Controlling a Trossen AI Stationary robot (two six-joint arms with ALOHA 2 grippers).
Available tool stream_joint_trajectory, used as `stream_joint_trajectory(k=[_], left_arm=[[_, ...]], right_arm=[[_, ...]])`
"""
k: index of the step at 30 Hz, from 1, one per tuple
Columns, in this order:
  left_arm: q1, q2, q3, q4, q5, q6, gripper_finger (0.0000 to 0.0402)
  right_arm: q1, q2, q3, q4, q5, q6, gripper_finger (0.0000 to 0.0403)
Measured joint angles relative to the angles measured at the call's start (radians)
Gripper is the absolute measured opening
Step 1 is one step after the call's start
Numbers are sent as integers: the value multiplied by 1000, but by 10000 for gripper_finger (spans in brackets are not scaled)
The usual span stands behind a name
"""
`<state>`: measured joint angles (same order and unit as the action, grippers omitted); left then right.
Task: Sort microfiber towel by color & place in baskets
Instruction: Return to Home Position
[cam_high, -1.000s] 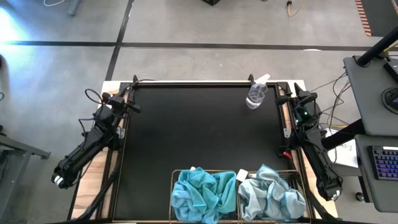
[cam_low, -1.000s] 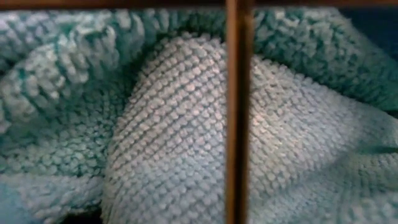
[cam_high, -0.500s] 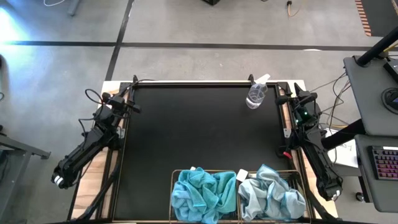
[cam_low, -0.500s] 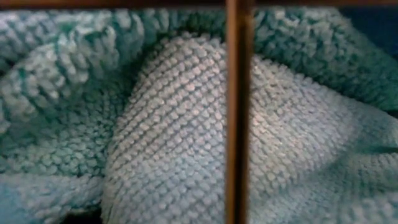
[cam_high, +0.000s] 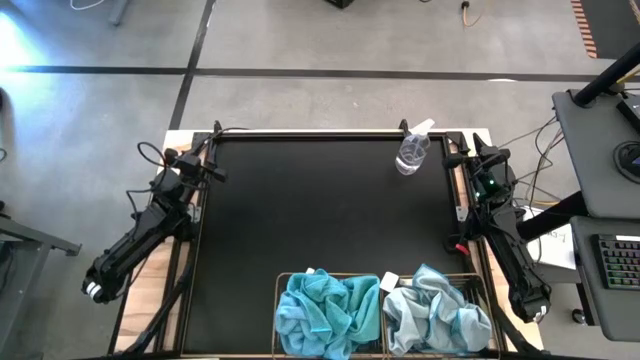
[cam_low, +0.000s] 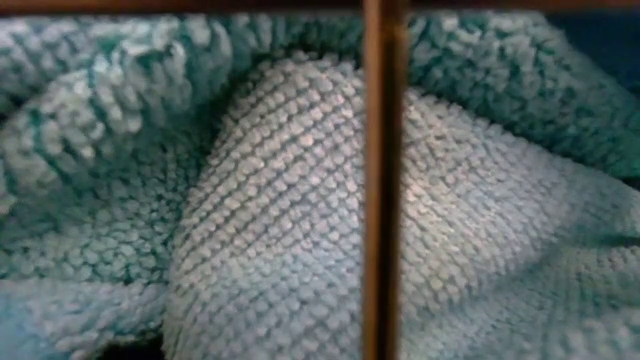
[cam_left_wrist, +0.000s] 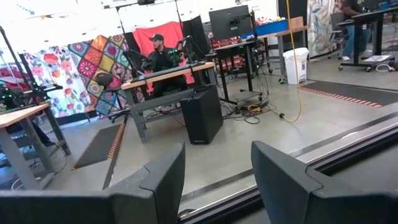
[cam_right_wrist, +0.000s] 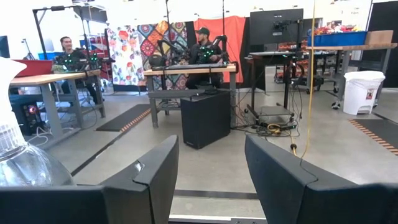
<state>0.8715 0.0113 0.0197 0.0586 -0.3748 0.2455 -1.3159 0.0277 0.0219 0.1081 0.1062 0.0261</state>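
Observation:
Two wire-mesh baskets stand side by side at the table's near edge. The left basket (cam_high: 278, 300) holds bright turquoise-blue towels (cam_high: 325, 310); the right basket (cam_high: 478, 290) holds pale grey-blue towels (cam_high: 435, 315). The low view is filled by towel cloth (cam_low: 280, 220) behind a basket wire (cam_low: 383, 180). My left gripper (cam_high: 205, 152) is parked at the table's far left corner, open (cam_left_wrist: 217, 168). My right gripper (cam_high: 470, 150) is parked at the far right corner, open (cam_right_wrist: 211, 165). Neither touches anything.
A clear plastic spray bottle (cam_high: 412, 150) stands on the black table top near the far right corner, beside my right gripper, and its edge shows in the right wrist view (cam_right_wrist: 25, 168). People sit at desks in the room beyond (cam_right_wrist: 202, 50).

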Motion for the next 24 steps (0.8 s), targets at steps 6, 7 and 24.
stream_joint_trajectory(k=[6, 7, 24], left_arm=[[0, 1, 10, 2, 0, 0, 168], [0, 1, 10, 2, 0, 0, 168], [0, 1, 10, 6, 0, 0, 168]], right_arm=[[0, 0, 0, 0, 0, 0, 180], [0, 0, 0, 0, 0, 0, 180], [0, 0, 0, 0, 0, 0, 180]])
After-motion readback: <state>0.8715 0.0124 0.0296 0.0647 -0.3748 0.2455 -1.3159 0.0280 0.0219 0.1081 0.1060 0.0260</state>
